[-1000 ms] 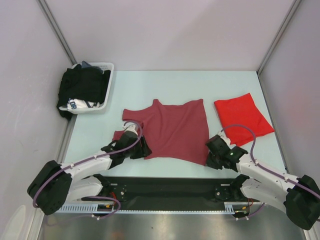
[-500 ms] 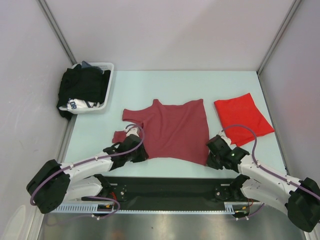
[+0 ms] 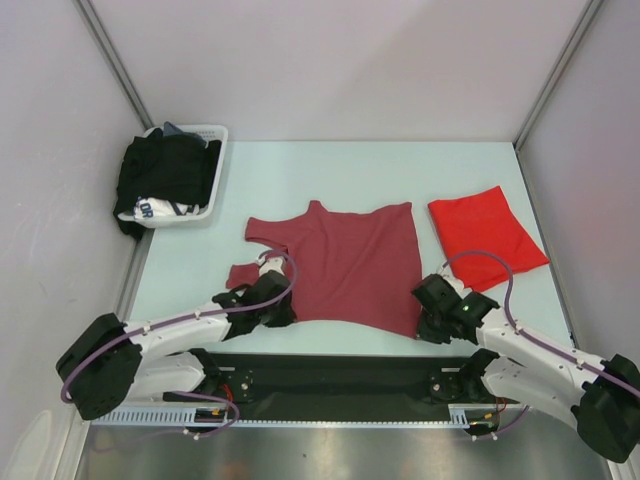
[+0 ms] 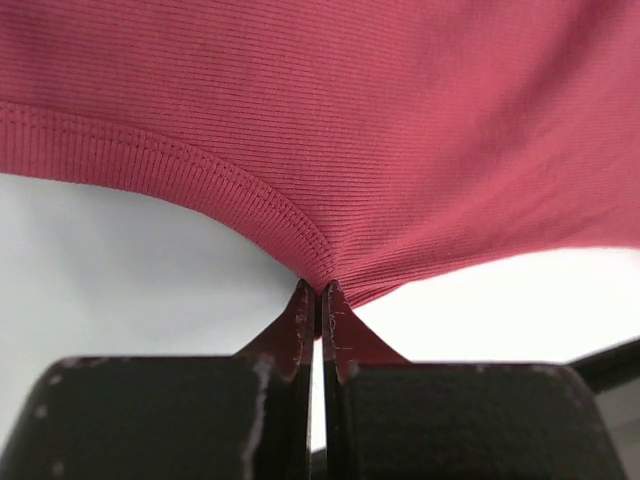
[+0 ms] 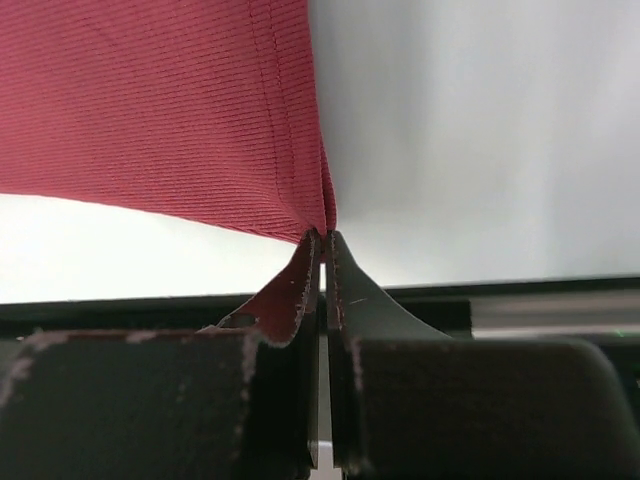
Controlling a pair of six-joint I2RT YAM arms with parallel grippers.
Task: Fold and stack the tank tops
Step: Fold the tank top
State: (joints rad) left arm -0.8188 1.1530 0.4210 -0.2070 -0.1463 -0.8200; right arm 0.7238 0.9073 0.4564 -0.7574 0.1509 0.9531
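A dusty maroon tank top (image 3: 345, 262) lies spread on the middle of the table, one strap end (image 3: 241, 273) trailing off to its left. My left gripper (image 3: 278, 308) is shut on its near underarm corner (image 4: 320, 262). My right gripper (image 3: 424, 318) is shut on its near right hem corner (image 5: 318, 205). Both corners are pinched at the fingertips, and the cloth (image 5: 160, 110) fans away from the jaws. A bright red tank top (image 3: 486, 237) lies folded flat at the right side of the table, apart from both grippers.
A white basket (image 3: 213, 135) at the back left holds black garments (image 3: 165, 172) and a white cloth with dark lettering (image 3: 150, 209). Grey walls stand on the left, back and right. A black base rail (image 3: 330, 378) runs along the near edge between the arm bases.
My left gripper slid toward the near edge to the tank top's near left corner and shut on it. The near side edge has shifted slightly toward the front. The right gripper stayed shut on its corner.
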